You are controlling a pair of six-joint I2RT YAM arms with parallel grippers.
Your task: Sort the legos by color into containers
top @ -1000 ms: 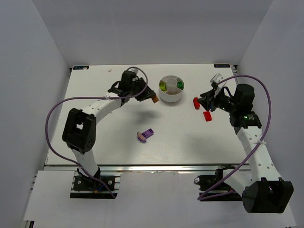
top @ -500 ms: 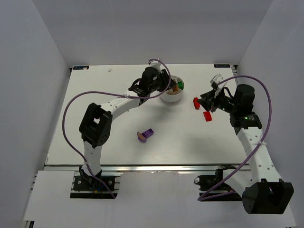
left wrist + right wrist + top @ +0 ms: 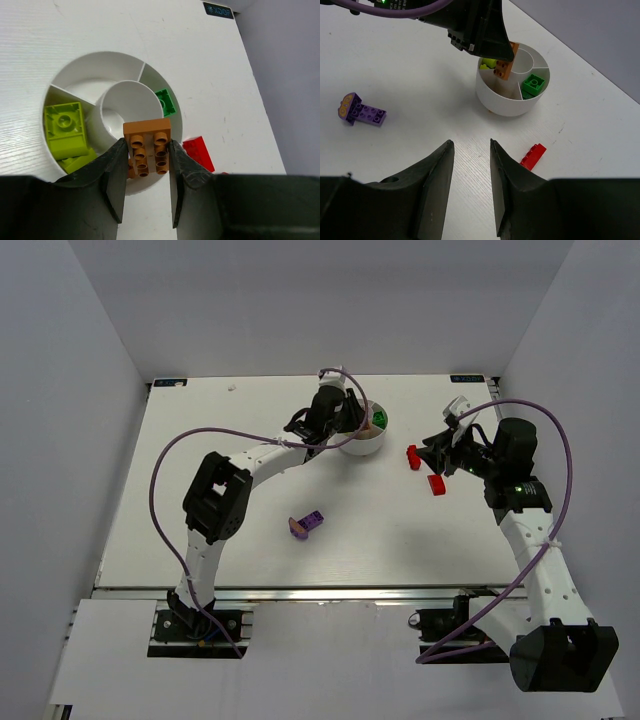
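One small orange studded plastic brick (image 3: 147, 145) is clamped in the left pincer (image 3: 146, 152), above the round white compartmented dish (image 3: 75, 75) at its centre well's edge. Yellow-green bricks (image 3: 65, 127) lie in one wedge, a dark green brick (image 3: 165, 102) in another. The right pincer (image 3: 470, 145) hangs released over the white worktop (image 3: 395, 75) near a red brick (image 3: 533, 155).

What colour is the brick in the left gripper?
The brick is orange; the left wrist view shows it best.

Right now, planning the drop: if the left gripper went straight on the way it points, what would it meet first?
Likely the white dish: the left gripper holds an orange brick over it; depth unclear.
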